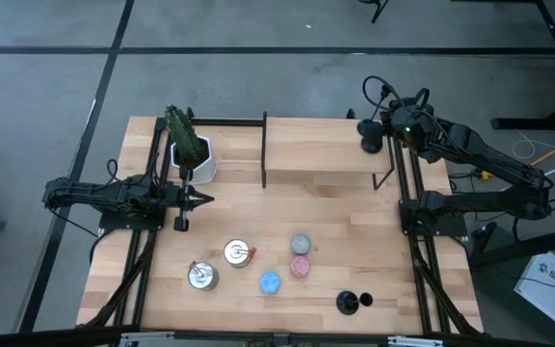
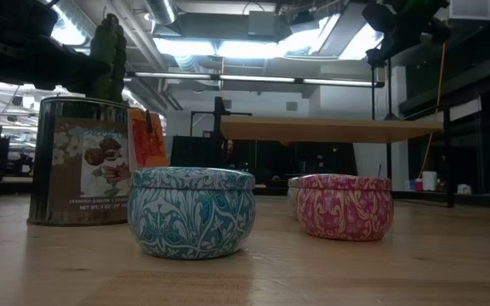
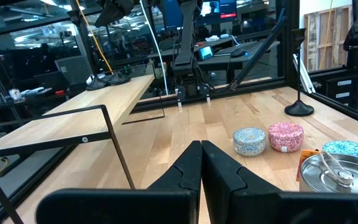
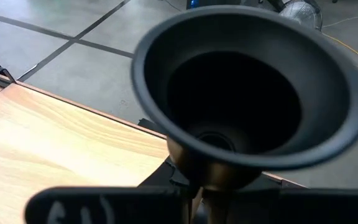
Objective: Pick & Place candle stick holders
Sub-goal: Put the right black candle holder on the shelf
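On the tabletop (image 1: 355, 241) a raised shelf (image 1: 316, 149) stands along the far edge, and a plant pot (image 1: 193, 159) is just left of it. Near the front, two tins (image 1: 237, 253) sit side by side, with three small candles (image 1: 300, 266) to their right. One candle stick holder (image 1: 353, 303) lies at the front right corner. The left end effector (image 1: 200, 200) is in front of the pot. The right end effector (image 1: 379, 130) holds another holder (image 4: 247, 93) over the shelf's right end.

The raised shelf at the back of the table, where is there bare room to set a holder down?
The raised shelf is bare along its middle and left. Its right end is crowded: the right gripper holds a candle stick holder there. Below, the tins and candles cluster at the table's front centre.
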Controlling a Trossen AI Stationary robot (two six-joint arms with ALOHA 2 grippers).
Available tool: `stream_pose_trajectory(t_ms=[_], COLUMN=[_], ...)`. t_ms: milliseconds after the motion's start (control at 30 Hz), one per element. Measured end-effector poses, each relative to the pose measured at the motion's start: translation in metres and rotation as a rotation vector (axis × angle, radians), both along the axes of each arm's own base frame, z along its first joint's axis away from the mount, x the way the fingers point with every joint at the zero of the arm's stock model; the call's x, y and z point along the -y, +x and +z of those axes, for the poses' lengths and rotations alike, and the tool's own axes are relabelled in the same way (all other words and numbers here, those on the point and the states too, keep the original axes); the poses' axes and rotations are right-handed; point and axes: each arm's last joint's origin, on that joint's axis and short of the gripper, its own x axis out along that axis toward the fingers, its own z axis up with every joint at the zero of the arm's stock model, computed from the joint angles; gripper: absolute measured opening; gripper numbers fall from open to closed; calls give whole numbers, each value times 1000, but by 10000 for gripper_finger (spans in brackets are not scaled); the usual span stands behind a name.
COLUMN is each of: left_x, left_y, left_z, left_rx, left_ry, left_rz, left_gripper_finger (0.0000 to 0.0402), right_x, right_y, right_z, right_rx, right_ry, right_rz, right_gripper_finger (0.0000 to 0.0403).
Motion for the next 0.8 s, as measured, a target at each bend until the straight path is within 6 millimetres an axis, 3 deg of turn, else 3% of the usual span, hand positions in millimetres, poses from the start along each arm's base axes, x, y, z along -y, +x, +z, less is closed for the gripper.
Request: stream_pose_trajectory(t_ms=[467,800], left_x=[0,0], left_y=[0,0], left_z=[0,0], left_rx=[0,1], left_ry=[0,0], left_rz=[0,0], left_gripper_finger=[4,4], right_x=[-6,0], right_y=[-13,0], right_z=[8,-1], right_rx=[52,-1], right_ry=[-20,8], right_rz=[8,-12], right_gripper_finger=[19,18])
